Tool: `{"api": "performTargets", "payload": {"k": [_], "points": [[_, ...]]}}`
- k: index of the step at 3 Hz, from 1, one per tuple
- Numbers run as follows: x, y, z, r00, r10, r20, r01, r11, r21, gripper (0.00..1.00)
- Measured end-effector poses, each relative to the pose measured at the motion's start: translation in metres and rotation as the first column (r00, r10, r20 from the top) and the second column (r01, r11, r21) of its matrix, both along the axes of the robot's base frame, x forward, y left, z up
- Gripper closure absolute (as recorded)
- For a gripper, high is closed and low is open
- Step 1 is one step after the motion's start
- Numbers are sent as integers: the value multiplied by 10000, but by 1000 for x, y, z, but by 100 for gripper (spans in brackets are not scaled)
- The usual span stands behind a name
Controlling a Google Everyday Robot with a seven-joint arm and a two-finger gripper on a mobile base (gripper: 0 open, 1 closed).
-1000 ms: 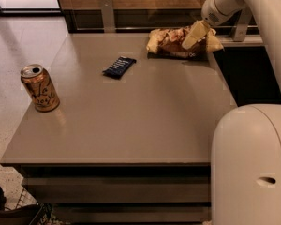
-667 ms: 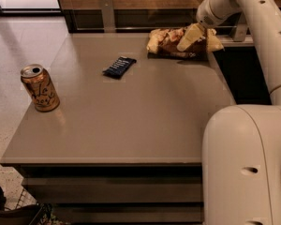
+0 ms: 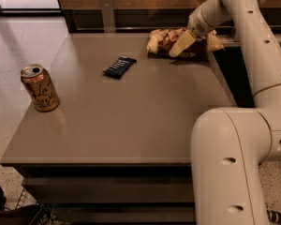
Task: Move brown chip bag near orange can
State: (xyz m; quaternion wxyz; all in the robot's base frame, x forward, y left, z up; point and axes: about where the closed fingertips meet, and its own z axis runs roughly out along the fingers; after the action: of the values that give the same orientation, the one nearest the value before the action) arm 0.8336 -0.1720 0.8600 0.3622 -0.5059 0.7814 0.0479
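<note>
The brown chip bag lies at the far right of the grey table, crinkled, with pale yellow ends. My gripper reaches down onto the bag's middle, its pale finger lying across the bag. The orange can stands upright near the table's left edge, far from the bag.
A small flat dark-blue wrapped bar lies between the can and the bag, toward the back. My white arm fills the right side. A wooden wall and a dark ledge run behind the table.
The arm has swung a little to the left and the gripper has come lower over the bag. The bag, the can and the bar have not moved.
</note>
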Motion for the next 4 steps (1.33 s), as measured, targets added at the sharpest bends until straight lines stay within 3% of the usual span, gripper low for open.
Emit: {"api": "performTargets", "payload": {"k": [1, 2, 4], "points": [[1, 6, -9, 9998, 93, -199, -90, 9998, 160, 11], [2, 9, -13, 9996, 122, -241, -118, 9998, 154, 34], [3, 13, -17, 9993, 171, -322, -165, 9997, 162, 96]]}}
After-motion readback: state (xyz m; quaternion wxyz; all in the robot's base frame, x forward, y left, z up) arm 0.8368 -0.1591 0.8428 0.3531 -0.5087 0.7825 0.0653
